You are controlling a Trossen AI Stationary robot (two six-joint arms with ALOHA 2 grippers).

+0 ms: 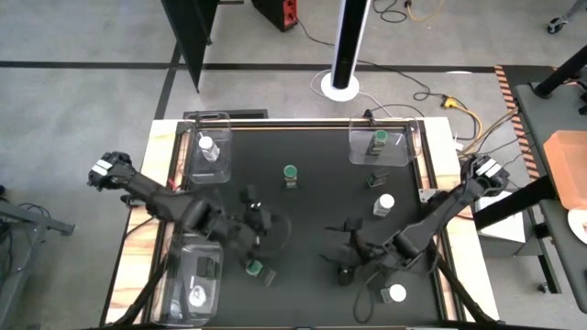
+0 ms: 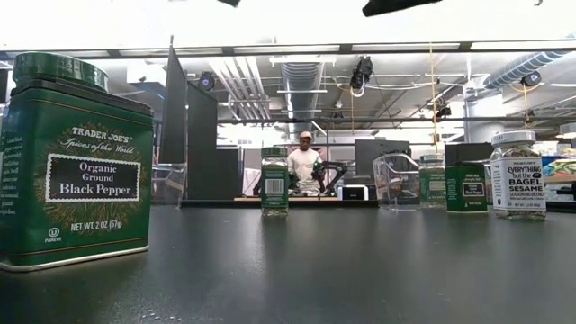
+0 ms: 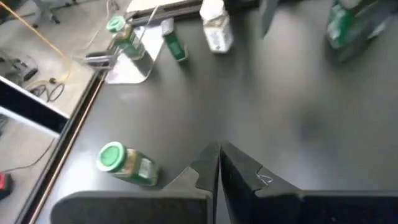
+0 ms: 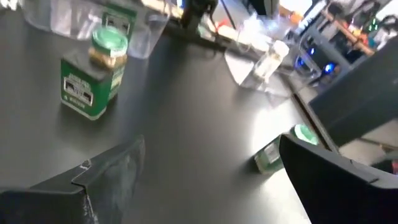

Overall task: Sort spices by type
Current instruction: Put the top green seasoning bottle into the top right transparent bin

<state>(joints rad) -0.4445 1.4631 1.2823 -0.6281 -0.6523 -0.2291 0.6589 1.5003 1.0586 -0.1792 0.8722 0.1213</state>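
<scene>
Several spices (image 1: 290, 174) stand upright, long axes vertical, scattered over our dark table (image 1: 312, 220). Our left gripper (image 1: 260, 223) hovers pressed together; our right gripper (image 1: 349, 249) hovers spread wide, empty.

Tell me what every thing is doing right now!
left gripper, fingers shut, holding nothing
right gripper, fingers wide open, empty
middle green-lid jar, standing on the table
white-lid jar, inside the back left tray
other green-lid jar, inside the back right tray
</scene>
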